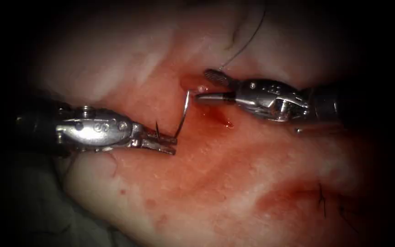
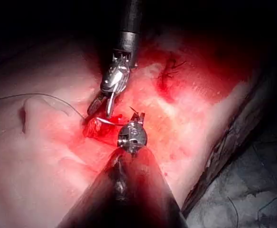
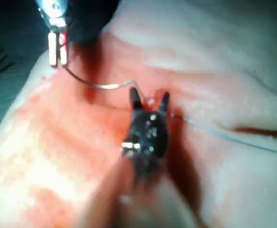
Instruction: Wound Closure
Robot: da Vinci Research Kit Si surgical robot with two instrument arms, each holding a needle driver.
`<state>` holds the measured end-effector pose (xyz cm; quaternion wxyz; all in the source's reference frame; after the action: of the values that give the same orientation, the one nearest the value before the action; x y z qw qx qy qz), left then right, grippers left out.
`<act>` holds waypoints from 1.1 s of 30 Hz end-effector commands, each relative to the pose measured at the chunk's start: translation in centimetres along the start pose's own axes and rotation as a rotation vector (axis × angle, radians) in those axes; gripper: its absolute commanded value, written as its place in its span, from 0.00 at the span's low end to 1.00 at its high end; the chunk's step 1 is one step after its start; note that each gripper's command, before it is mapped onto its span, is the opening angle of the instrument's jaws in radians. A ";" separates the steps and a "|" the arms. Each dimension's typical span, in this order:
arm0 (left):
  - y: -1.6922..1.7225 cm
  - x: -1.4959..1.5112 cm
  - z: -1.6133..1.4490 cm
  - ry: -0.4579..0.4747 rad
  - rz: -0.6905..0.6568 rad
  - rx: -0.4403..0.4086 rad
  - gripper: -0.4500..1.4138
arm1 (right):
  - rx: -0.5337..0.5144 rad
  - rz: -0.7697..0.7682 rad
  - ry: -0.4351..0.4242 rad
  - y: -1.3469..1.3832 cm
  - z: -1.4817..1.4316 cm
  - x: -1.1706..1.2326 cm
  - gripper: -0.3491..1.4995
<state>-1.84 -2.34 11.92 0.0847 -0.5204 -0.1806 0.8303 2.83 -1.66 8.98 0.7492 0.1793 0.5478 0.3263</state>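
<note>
Endoscope: left tool grips needle; right tool agape.

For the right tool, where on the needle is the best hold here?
Probably the upper end of the needle, coming from the right. The left tool is shut on its lower end, the arc rises toward the open right tool, and that end stands free beside the cut.

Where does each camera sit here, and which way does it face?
Endoscope: above and in front; left tool holds the needle at one end, right tool open at the other.
Left wrist: along its shaft at its tool.
Right wrist: along its shaft at its open tool.
Shared: needle, both tools, tissue.
</note>
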 end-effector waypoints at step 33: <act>-0.11 0.06 0.06 -0.045 0.529 0.247 0.00 | 0.075 0.297 0.029 -0.21 -0.12 0.35 0.59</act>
<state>-1.88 -2.20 11.90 -0.0792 -0.5167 0.0643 0.8501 2.77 -1.53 8.52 0.6743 0.2826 0.5381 0.4193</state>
